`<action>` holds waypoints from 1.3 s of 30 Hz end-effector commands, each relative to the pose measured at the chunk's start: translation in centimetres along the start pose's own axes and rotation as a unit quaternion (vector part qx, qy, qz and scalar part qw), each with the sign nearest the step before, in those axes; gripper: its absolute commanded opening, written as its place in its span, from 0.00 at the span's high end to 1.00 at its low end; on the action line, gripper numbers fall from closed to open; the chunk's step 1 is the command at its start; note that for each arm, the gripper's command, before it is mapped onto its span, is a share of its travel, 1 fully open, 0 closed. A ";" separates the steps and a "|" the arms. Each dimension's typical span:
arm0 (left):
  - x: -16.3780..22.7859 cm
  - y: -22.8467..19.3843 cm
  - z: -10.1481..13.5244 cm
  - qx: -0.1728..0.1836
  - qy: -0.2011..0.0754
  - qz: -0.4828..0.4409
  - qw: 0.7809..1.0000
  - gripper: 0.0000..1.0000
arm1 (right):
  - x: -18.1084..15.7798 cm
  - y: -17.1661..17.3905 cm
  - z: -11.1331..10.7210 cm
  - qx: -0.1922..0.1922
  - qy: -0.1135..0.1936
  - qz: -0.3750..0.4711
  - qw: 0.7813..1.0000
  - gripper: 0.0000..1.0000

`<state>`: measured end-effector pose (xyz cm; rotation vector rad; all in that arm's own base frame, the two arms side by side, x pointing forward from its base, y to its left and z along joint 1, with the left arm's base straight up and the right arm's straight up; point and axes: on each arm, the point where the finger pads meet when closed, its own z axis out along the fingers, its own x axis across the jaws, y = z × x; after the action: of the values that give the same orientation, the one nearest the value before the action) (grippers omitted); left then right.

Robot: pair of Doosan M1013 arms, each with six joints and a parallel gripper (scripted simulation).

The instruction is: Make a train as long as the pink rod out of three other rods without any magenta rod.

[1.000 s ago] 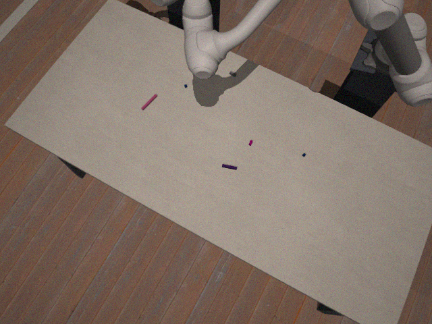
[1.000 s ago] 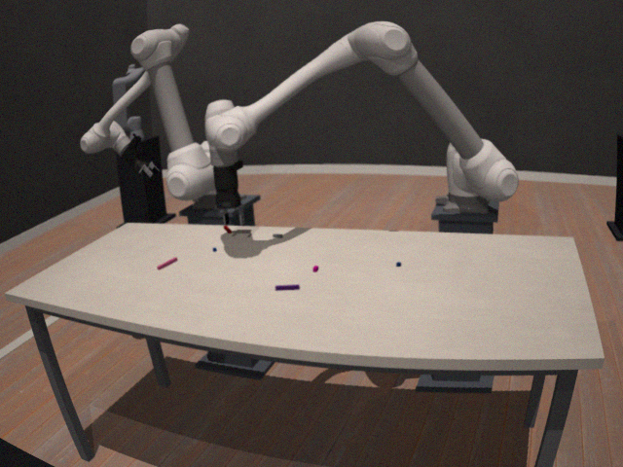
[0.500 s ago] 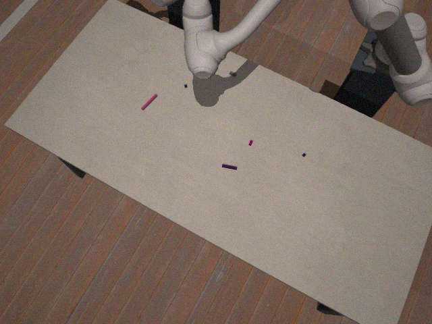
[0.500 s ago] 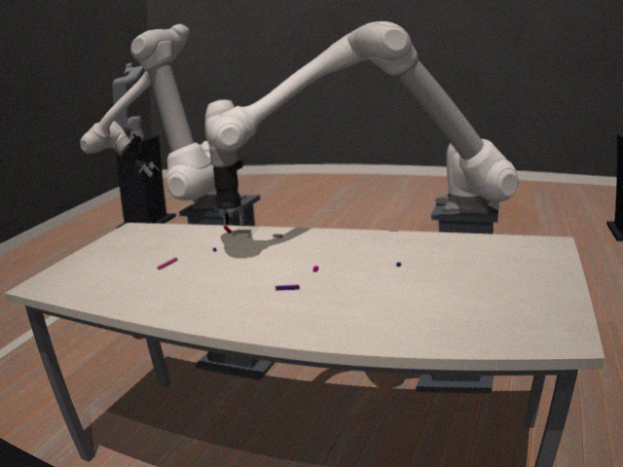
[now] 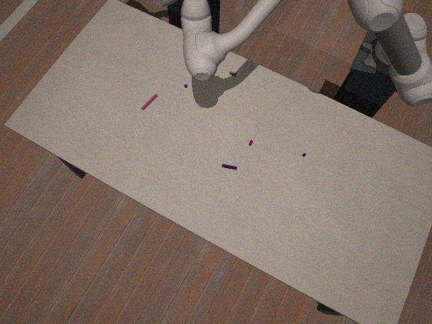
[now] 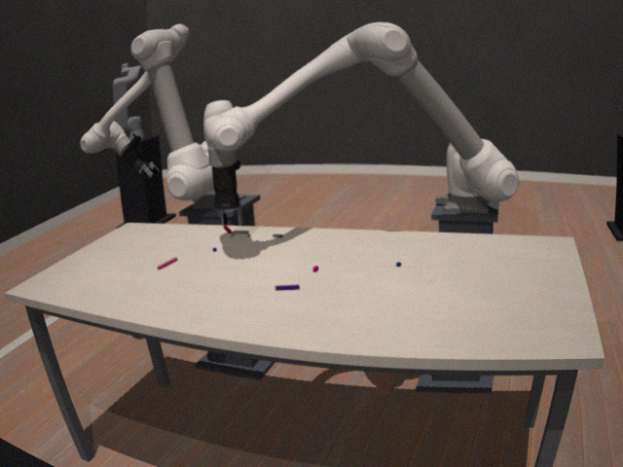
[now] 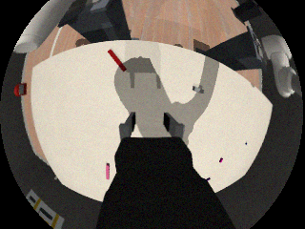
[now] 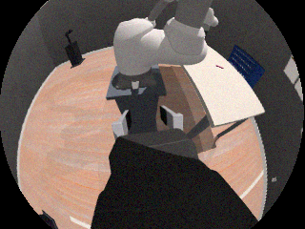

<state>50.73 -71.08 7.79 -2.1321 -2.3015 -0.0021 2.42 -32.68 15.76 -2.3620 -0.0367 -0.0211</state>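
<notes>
The long pink rod (image 5: 149, 102) (image 6: 167, 263) (image 7: 108, 171) lies on the pale table (image 5: 314, 216) (image 6: 427, 316) (image 7: 71, 119). Left gripper (image 6: 233, 224) (image 7: 150, 119) and right gripper (image 6: 148, 168) (image 8: 145, 114): wide open, empty. The slim red rod (image 6: 228, 230) (image 7: 116, 60), probably light and stiff, wants gripping mid-length; the tiny blue rods (image 5: 185, 86) (image 6: 214, 249), centred pinches.

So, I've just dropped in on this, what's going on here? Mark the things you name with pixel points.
Nothing is being held. The left claw (image 6: 233, 222) (image 7: 150, 117) hangs open over the table near the red rod (image 6: 228, 230) (image 7: 116, 60), while the right claw (image 6: 147, 169) (image 8: 145, 114) is open, away from the table. No train exists: the red rod, one blue rod (image 5: 185, 86) (image 6: 214, 249) and the other blue rod (image 5: 304, 154) (image 6: 398, 264) (image 7: 246, 143), which together would match the pink rod (image 5: 149, 102) (image 6: 167, 263) (image 7: 108, 171), lie apart. Red is probably the left claw's target.
</notes>
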 end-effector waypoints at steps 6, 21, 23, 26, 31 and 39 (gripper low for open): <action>-1.8 3.4 -0.3 -0.001 -0.001 -0.174 0.985 0.00 | 0.1 -0.3 0.1 0.003 0.007 -0.001 1.000 0.00; -3.8 8.6 -0.4 0.000 -0.001 -0.421 0.907 0.00 | 0.1 -0.3 0.1 0.003 0.007 -0.001 1.000 0.00; -4.0 9.3 -0.4 0.000 -0.001 -0.454 0.891 0.00 | 0.1 -0.3 0.1 0.003 0.007 -0.001 1.000 0.00; -4.3 10.5 -0.4 0.000 -0.001 -0.502 0.865 0.00 | 0.1 -0.3 0.1 0.003 0.007 -0.001 1.000 0.00; -4.6 12.2 -0.3 0.000 -0.001 -0.568 0.823 0.00 | 0.1 -0.3 0.1 0.003 0.007 -0.001 1.000 0.00; -4.9 15.2 -0.3 0.000 -0.001 -0.676 0.737 0.00 | 0.1 -0.3 0.1 0.003 0.007 -0.001 1.000 0.00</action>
<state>64.82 -74.53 7.72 -0.1991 -3.1330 -0.0017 2.42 -32.68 15.76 -2.3620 -0.0367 -0.0211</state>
